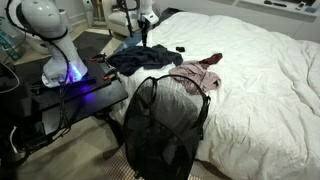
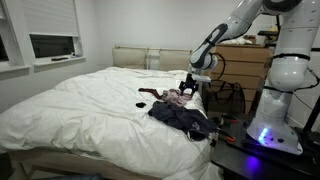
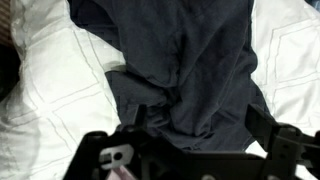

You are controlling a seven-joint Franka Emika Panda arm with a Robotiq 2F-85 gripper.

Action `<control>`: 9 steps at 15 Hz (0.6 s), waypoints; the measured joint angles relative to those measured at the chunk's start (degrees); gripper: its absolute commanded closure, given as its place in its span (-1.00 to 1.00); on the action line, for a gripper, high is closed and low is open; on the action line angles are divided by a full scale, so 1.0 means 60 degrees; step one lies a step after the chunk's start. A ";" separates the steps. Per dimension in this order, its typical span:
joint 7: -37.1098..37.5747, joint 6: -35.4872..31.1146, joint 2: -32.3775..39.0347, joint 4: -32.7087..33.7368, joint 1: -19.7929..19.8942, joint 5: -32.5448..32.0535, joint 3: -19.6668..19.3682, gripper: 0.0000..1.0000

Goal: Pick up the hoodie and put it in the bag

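Left to right in an exterior view: hoodie point(image 1: 138, 60), dark navy, bunched near the edge of the bed point(image 1: 260, 70); black mesh bag point(image 1: 155, 125) standing off that edge, just in front of the hoodie; pink garment point(image 1: 195, 78) just beside the hoodie, maybe touching. Gripper point(image 1: 148, 33) hangs over the hoodie. In the wrist view the fingers point(image 3: 100, 148) are apart with nothing between them, and hoodie folds lie right under them on the white quilted cover point(image 3: 50, 70)

Risks as I see them:
- pinch takes one thin layer, slips on the lift
- I go too deep and grab the cover too
- trailing sleeve drags the pink garment along, or catches the bag rim and tips the mesh
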State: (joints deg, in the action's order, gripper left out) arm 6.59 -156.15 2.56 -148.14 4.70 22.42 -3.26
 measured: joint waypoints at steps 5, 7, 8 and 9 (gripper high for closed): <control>-0.1634 -0.0202 0.0980 0.0296 0.0004 0.1426 0.0214 -1.00; -0.1984 -0.0260 0.1412 0.0463 0.0005 0.1620 0.0296 -1.00; -0.2057 -0.0301 0.1623 0.0532 0.0006 0.1634 0.0330 -1.00; -0.2130 -0.0352 0.1833 0.0590 0.0006 0.1634 0.0357 -1.00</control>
State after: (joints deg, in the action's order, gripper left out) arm -6.19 -158.26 13.56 -144.60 4.73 32.22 -1.12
